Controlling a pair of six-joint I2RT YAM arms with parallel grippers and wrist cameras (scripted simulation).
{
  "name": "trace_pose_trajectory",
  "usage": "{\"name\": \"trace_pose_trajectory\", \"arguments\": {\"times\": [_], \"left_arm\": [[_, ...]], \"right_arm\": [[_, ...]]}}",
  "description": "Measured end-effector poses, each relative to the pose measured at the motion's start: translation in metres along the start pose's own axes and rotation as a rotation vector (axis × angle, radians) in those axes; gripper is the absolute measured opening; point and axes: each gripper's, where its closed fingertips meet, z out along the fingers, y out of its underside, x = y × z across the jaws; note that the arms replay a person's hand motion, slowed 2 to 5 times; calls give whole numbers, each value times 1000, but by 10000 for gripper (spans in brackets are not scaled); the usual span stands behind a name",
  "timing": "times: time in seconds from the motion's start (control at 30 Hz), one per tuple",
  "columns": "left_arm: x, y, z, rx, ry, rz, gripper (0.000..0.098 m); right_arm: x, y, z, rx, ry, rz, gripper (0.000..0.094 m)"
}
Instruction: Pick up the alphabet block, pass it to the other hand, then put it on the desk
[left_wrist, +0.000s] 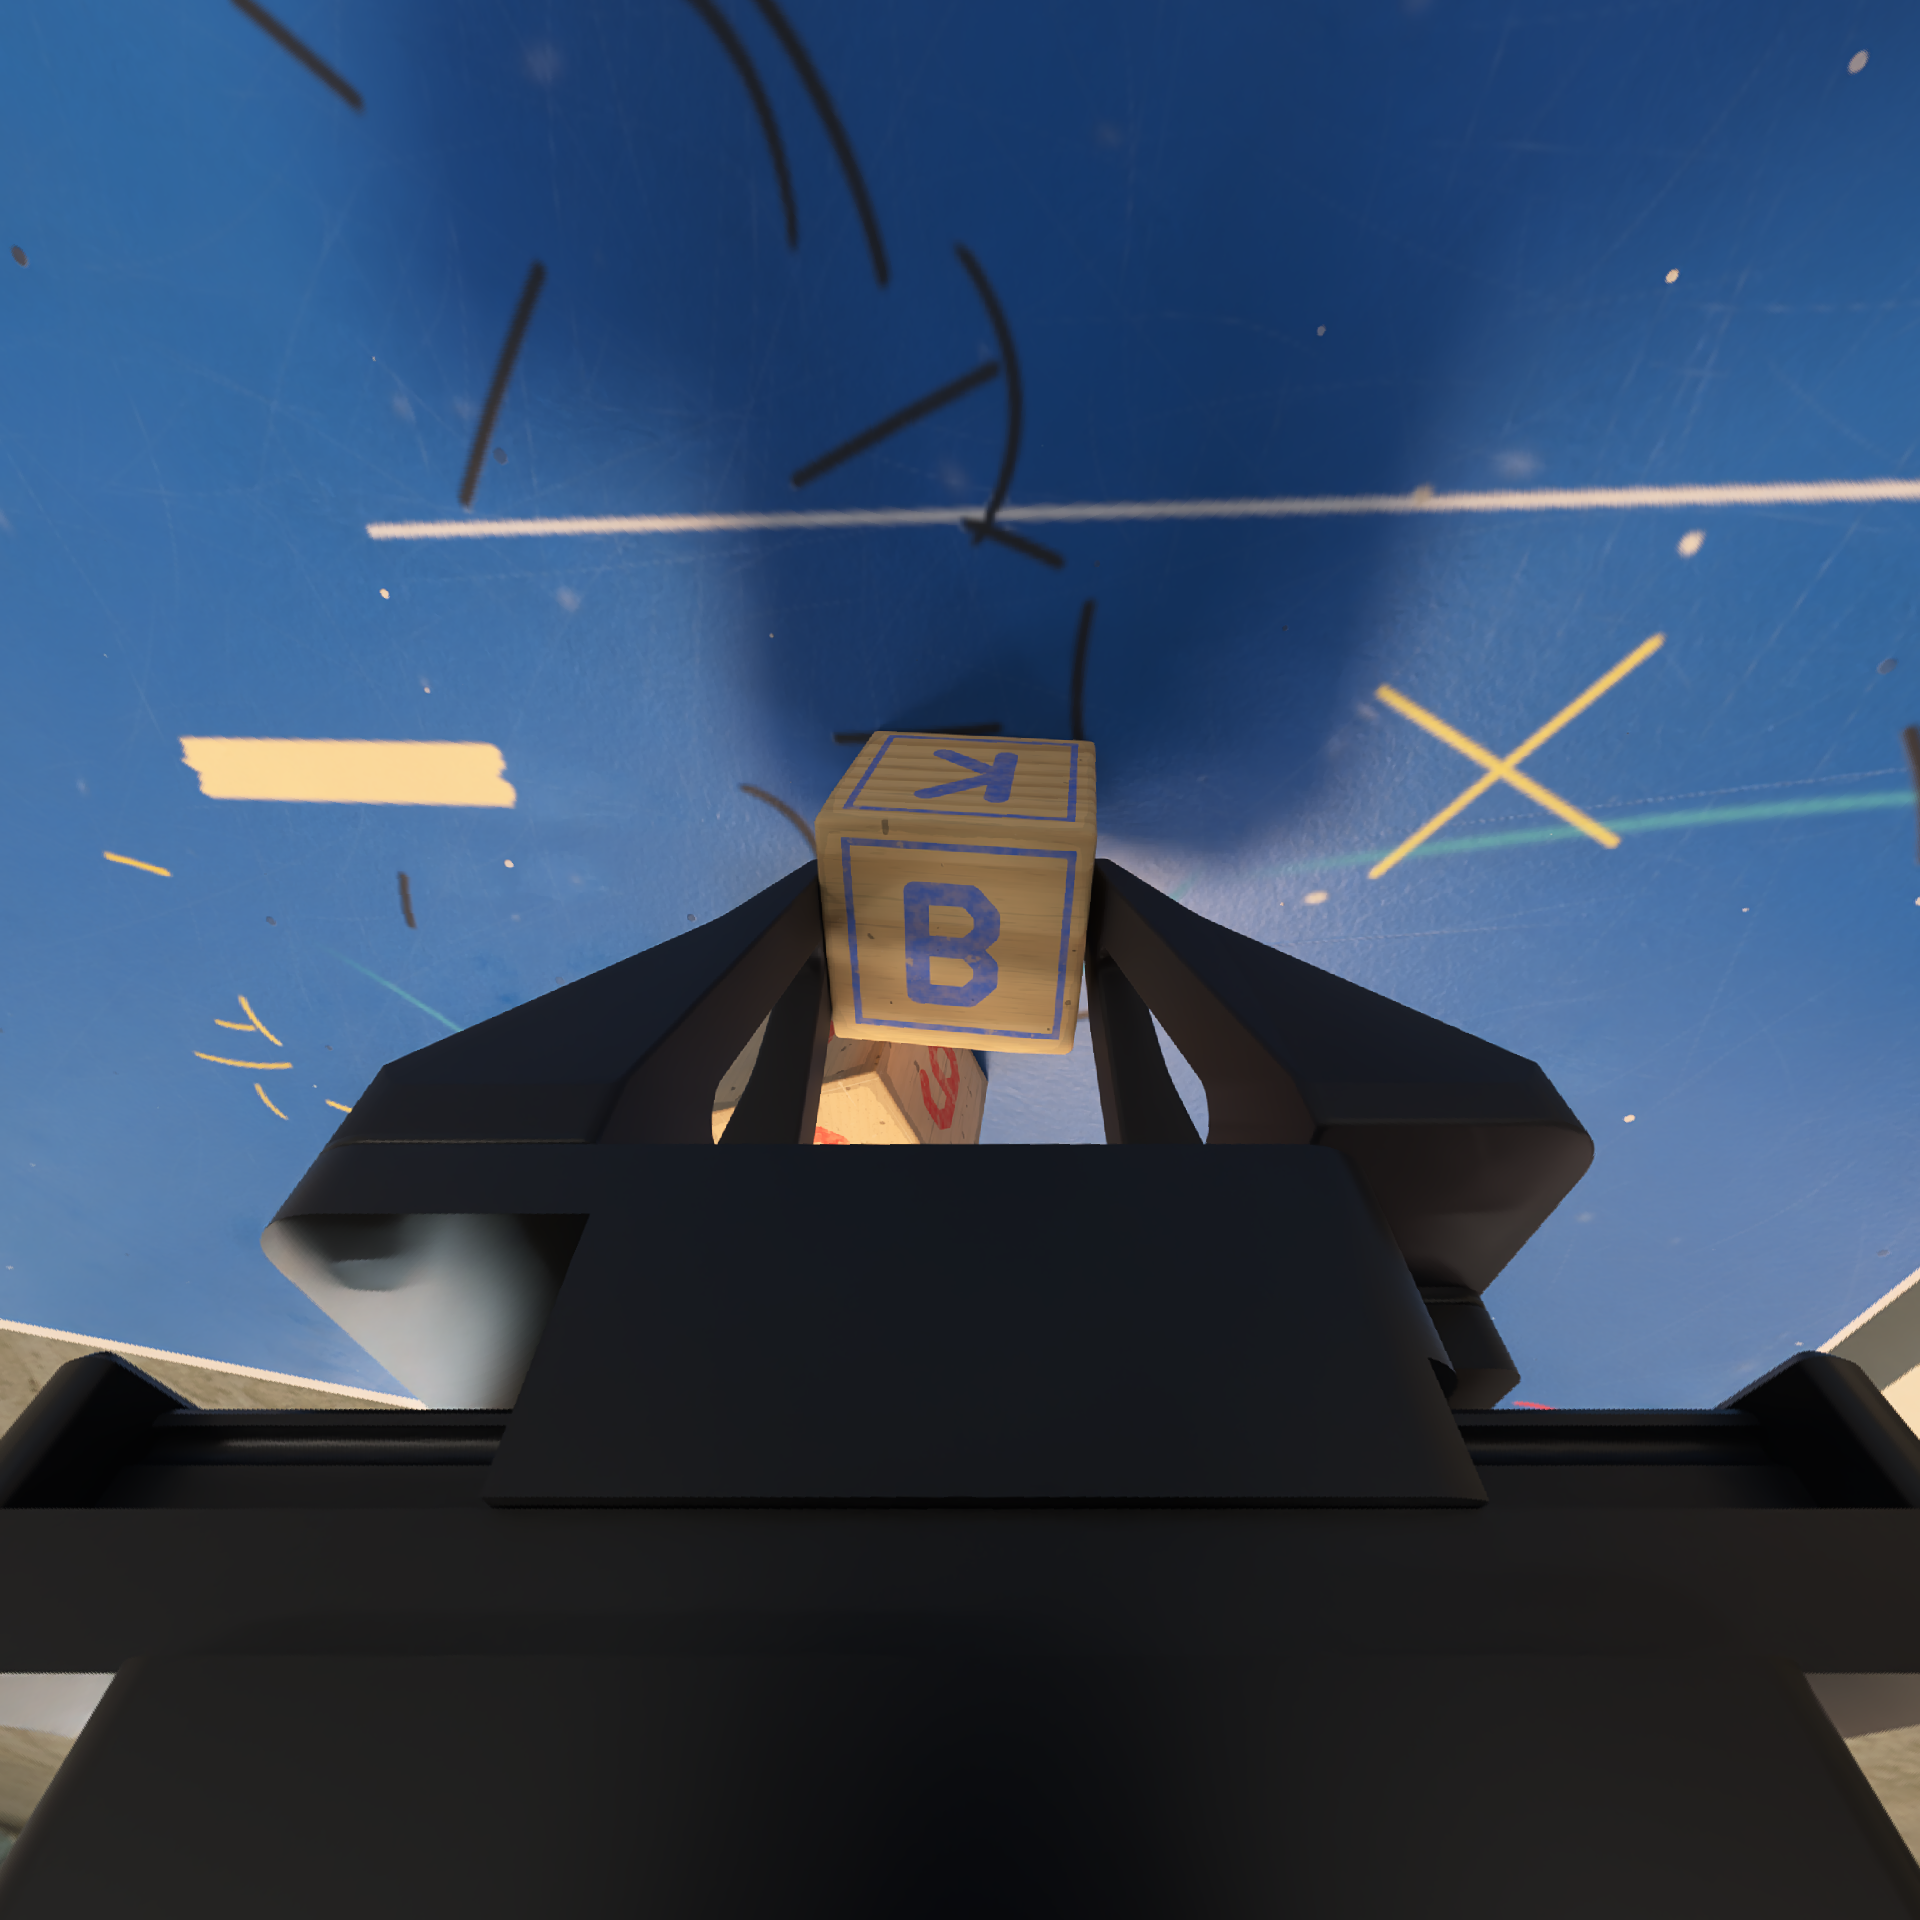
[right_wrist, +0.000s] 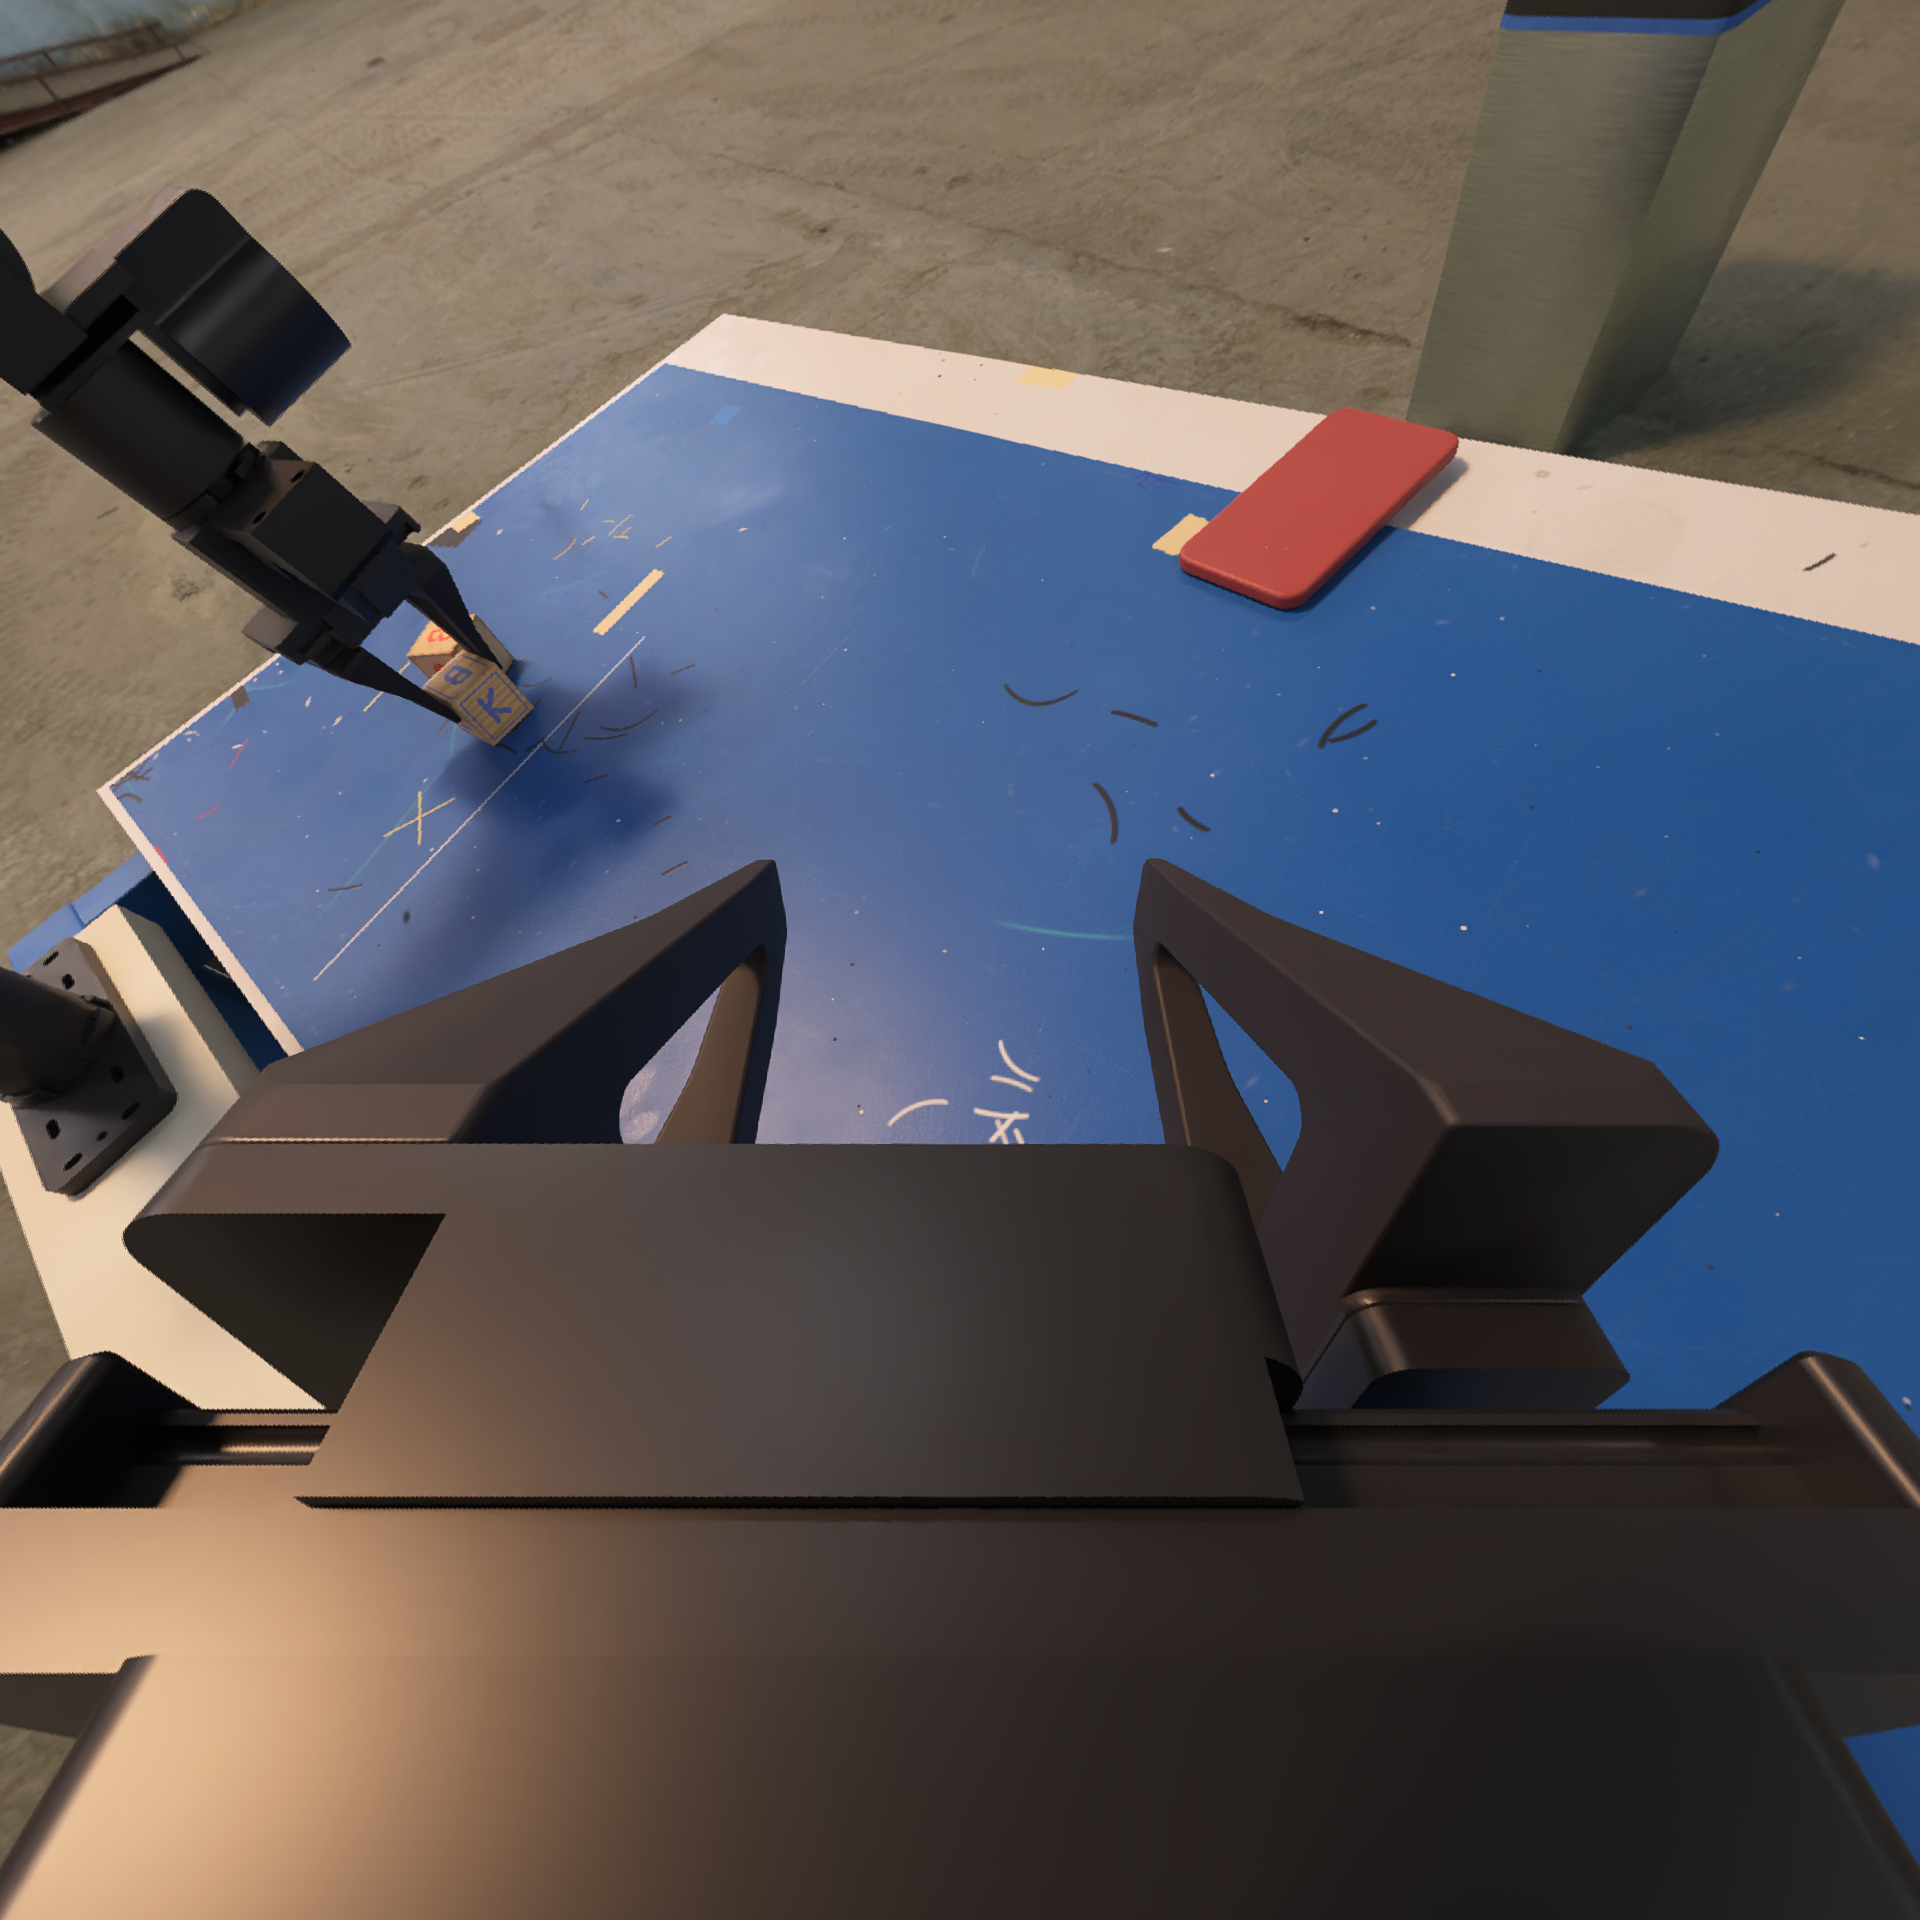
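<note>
A wooden alphabet block (left_wrist: 956, 925) with blue letters sits between the fingers of my left gripper (left_wrist: 956, 883), which is shut on its left and right sides. A second wooden block (left_wrist: 914, 1091) with red markings lies just behind and below it, partly hidden. In the right wrist view the left gripper (right_wrist: 473, 681) holds the blue-lettered block (right_wrist: 488, 701) low over the far left of the blue desk mat (right_wrist: 935, 644), with the red-marked block (right_wrist: 438, 642) next to it. I cannot tell whether the held block touches the mat. My right gripper (right_wrist: 958, 873) is open and empty above the mat's middle.
A flat red slab (right_wrist: 1320, 506) lies at the mat's far right edge, on the white desk border (right_wrist: 1039, 369). A grey post (right_wrist: 1621, 208) stands behind it. A black arm mount (right_wrist: 83, 1070) sits at the near left. The desk's left edge is close to the blocks.
</note>
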Motion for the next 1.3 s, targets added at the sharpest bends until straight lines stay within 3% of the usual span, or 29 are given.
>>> {"name": "trace_pose_trajectory", "arguments": {"times": [0.57, 0.8, 1.3], "left_arm": [[0, 1, 0, -16, -2, -11, 404], [2, 4, -5, -27, -17, -18, 403], [-20, 4, -57, 95, -160, -118, 403]], "right_arm": [[-1, 6, 7, -25, -20, 13, 564], [-2, 6, 10, -27, -29, 4, 626], [-14, 2, 20, 2, -65, -66, 733]]}}
